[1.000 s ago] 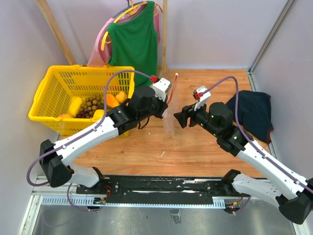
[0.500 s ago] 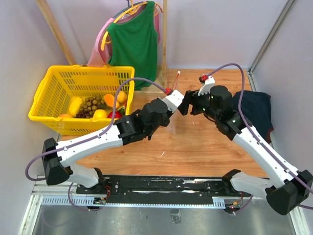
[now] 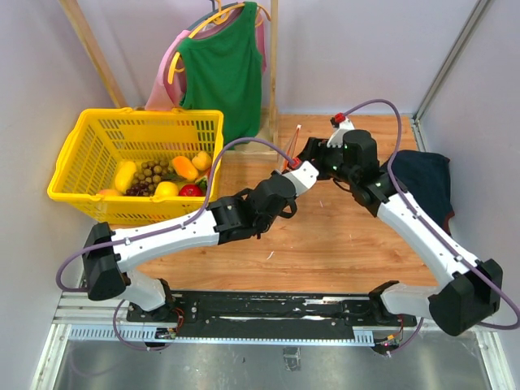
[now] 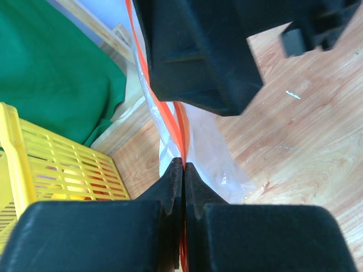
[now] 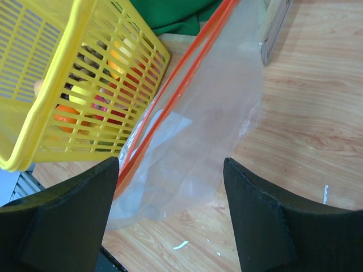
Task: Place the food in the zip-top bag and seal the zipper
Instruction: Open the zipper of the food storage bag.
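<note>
My left gripper point(image 4: 183, 165) is shut on the red-orange zipper point(image 4: 177, 122) of the clear zip-top bag point(image 4: 212, 153) and holds it above the wooden table. From above, the zipper point(image 3: 292, 145) shows as a thin strip between the left gripper point(image 3: 291, 171) and the right gripper point(image 3: 310, 153). The right gripper point(image 5: 170, 164) stands open, its fingers on either side of the hanging zip-top bag point(image 5: 210, 113) without touching it. That bag's zipper point(image 5: 181, 73) runs diagonally. The food point(image 3: 166, 175) lies in the yellow basket point(image 3: 81, 158). Nothing shows inside the bag.
A dark navy cloth point(image 3: 422, 183) lies at the table's right edge. A green shirt point(image 3: 221, 69) and a pink one hang on a wooden rack at the back. The basket point(image 5: 34, 96) is close to the bag's left.
My left gripper has held the bag nearly in place. The right arm swung back beside the zipper, and its jaws opened wider.
</note>
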